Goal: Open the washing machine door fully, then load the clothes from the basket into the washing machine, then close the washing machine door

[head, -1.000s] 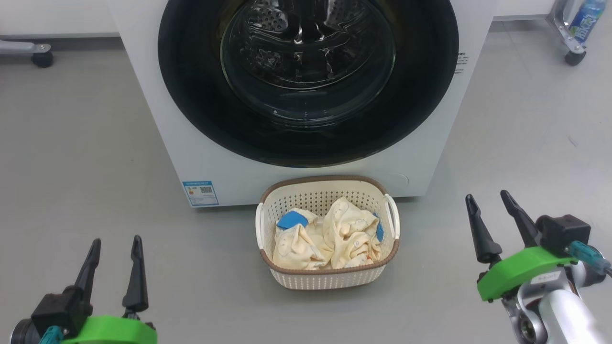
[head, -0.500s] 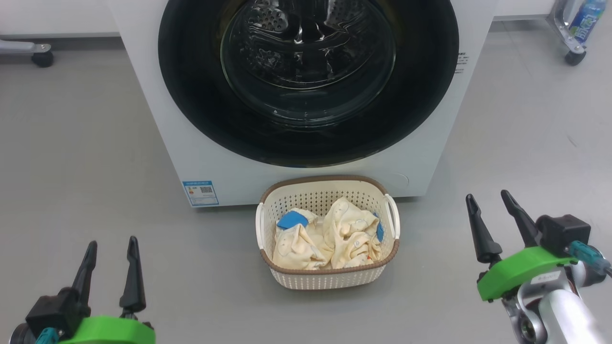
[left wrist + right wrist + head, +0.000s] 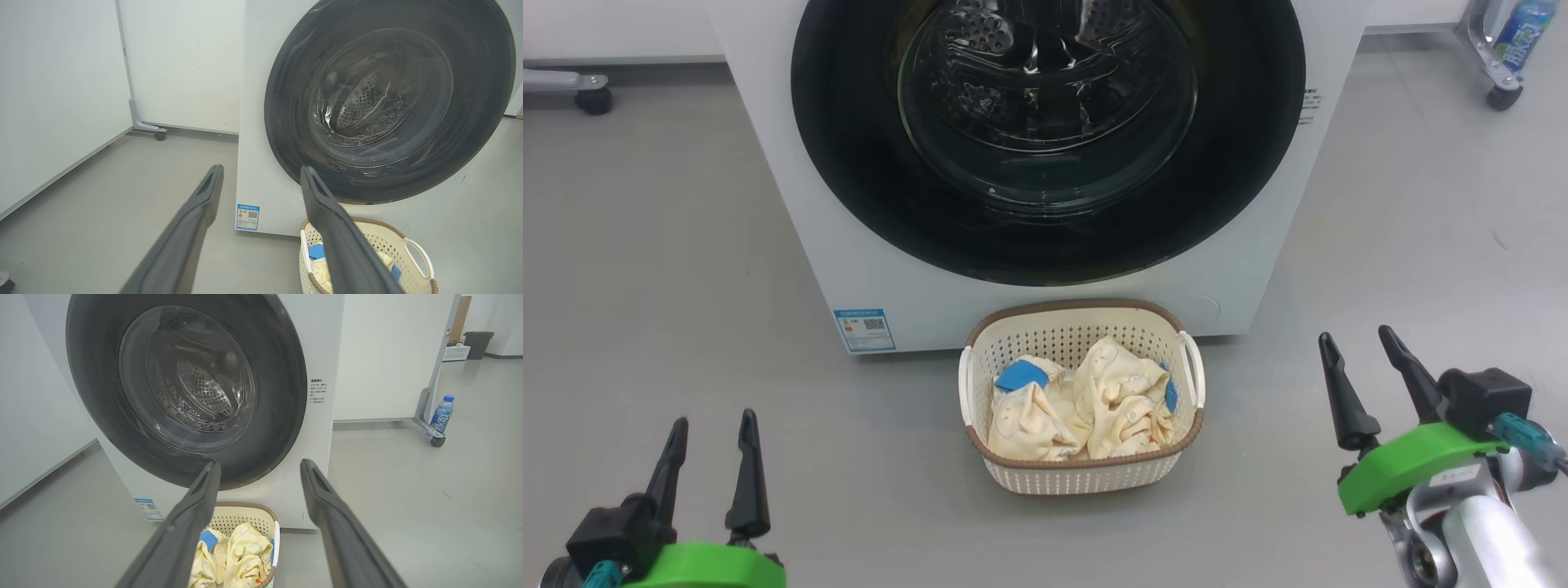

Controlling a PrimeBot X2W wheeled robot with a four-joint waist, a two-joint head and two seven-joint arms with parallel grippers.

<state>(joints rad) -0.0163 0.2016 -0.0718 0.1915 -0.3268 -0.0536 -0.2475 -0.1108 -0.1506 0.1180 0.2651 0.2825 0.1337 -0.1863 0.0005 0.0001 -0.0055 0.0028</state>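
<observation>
- washing machine door [image 3: 849,188]: shut, flat against the front of the washing machine [image 3: 784,220]. steel drum [image 3: 1045,106] visible through the glass centre.
- basket [image 3: 1086,480]: on the grey floor [image 3: 645,286] at 6 o'clock of the door, just in front of the machine's base. cannot tell if it touches the base.
- clothes [image 3: 1103,408]: all bunched inside the basket, none over the rim. one blue patch sits at 10 o'clock of the heap, a second at its 3 o'clock edge.
- left gripper [image 3: 713,418]: at 7 o'clock of the head view, fingers spread wide, nothing between them. it is over bare floor, at 8 o'clock of the basket and well apart from it.
- right gripper [image 3: 1354,333]: at 4 o'clock of the head view, fingers spread wide, also empty. it is at 3 o'clock of the basket and well apart from it.
- blue label sticker [image 3: 864,329]: low on the machine front, at 10 o'clock of the basket.
- bottle [image 3: 1515,33]: at 1 o'clock of the head view, beside a wheeled frame foot.
</observation>
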